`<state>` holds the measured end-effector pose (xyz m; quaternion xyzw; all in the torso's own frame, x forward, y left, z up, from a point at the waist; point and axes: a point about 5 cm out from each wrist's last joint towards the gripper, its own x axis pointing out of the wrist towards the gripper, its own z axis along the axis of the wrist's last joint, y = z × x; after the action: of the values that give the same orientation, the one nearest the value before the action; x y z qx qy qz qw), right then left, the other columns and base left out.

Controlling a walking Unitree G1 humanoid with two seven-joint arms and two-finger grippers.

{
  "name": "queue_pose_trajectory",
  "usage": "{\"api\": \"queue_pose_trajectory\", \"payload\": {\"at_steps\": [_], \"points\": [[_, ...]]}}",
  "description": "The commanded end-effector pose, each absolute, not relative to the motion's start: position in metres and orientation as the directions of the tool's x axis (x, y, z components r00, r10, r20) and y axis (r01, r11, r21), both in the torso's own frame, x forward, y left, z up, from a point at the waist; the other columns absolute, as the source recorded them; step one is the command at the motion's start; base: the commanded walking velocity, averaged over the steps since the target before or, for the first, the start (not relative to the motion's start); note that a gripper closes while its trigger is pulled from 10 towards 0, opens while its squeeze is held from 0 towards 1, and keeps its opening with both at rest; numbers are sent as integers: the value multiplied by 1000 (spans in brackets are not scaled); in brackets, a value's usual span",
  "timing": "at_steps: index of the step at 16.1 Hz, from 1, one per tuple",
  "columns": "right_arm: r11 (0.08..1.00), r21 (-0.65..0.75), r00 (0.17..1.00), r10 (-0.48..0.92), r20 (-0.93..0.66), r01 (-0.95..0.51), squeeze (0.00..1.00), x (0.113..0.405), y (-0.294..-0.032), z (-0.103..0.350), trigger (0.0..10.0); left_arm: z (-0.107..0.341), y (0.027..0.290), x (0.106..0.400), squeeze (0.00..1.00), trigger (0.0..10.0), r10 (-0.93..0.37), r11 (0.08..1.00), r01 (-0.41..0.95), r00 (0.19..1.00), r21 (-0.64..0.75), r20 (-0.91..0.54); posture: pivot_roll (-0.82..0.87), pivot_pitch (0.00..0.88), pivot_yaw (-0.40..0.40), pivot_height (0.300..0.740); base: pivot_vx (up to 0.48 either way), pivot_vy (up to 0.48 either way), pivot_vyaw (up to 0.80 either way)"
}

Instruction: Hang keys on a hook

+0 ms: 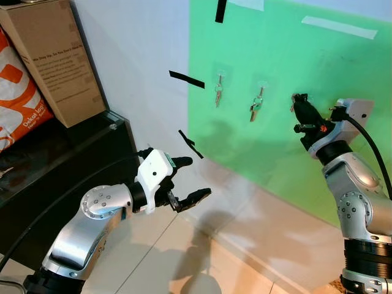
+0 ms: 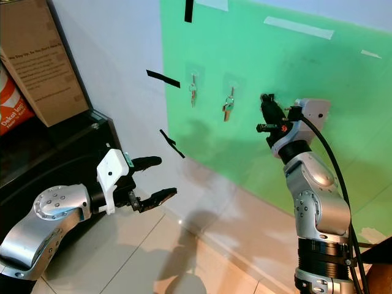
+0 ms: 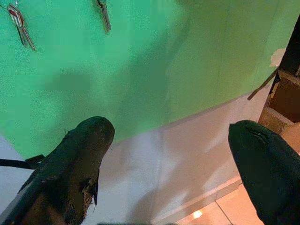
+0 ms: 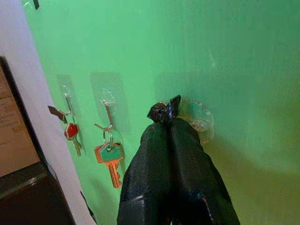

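My right gripper (image 1: 298,101) is raised against the green wall panel (image 1: 275,49), shut, with a small dark piece of the keys (image 4: 165,110) pinched at its tips. The tips touch or nearly touch a clear stick-on hook (image 4: 200,118). Most of what it holds is hidden by the fingers (image 4: 183,154). To its left, two other key sets hang from clear hooks: a red-capped one (image 4: 71,131) and a green-capped one (image 4: 110,155), also seen as keys (image 1: 218,92) and keys (image 1: 256,108). My left gripper (image 1: 196,177) is held low and open, holding nothing, well away from the wall.
A black cabinet (image 1: 67,153) stands at the left with a cardboard box (image 1: 58,58) and an orange bag (image 1: 15,92) on it. Black tape strips (image 1: 187,79) mark the white wall. Beige floor tiles (image 1: 202,257) lie below, and a black cable (image 1: 376,153) runs from my right wrist.
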<state>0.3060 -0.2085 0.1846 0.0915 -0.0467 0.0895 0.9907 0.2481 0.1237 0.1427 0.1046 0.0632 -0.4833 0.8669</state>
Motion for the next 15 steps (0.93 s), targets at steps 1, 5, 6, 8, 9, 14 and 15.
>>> {"api": "queue_pose_trajectory", "payload": {"at_steps": [1, 5, 6, 8, 9, 14, 15], "points": [[974, 190, 992, 121, 41, -127, 0, 305, -215, 170, 10000, 146, 123, 251, 0, 10000, -825, 501, 853, 521, 146, -218, 13, 0, -9, 740, 0, 0, 0], [967, 246, 997, 65, 43, -74, 0, 299, -220, 168, 10000, 146, 123, 250, 0, 10000, -825, 501, 853, 522, 146, -218, 15, 0, -11, 740, 0, 0, 0], [965, 254, 997, 61, 43, -70, 0, 297, -221, 167, 10000, 146, 123, 250, 0, 10000, -825, 501, 853, 522, 146, -218, 15, 0, -11, 740, 0, 0, 0], [955, 291, 998, 52, 34, -60, 0, 289, -218, 164, 10000, 146, 123, 250, 0, 10000, -826, 499, 854, 520, 146, -219, 12, 0, -8, 740, 0, 0, 0], [954, 294, 998, 52, 32, -59, 0, 288, -217, 163, 10000, 146, 123, 250, 0, 10000, -826, 499, 854, 519, 146, -219, 12, 0, -8, 740, 0, 0, 0], [946, 309, 995, 97, 34, -103, 0, 279, -207, 162, 10000, 146, 123, 251, 0, 10000, -827, 495, 856, 516, 147, -221, 11, 0, -5, 740, 0, 0, 0], [942, 308, 991, 114, 73, -132, 0, 279, -205, 169, 10000, 146, 123, 251, 0, 10000, -827, 495, 857, 516, 147, -222, 11, 0, -5, 740, 0, 0, 0]]}}
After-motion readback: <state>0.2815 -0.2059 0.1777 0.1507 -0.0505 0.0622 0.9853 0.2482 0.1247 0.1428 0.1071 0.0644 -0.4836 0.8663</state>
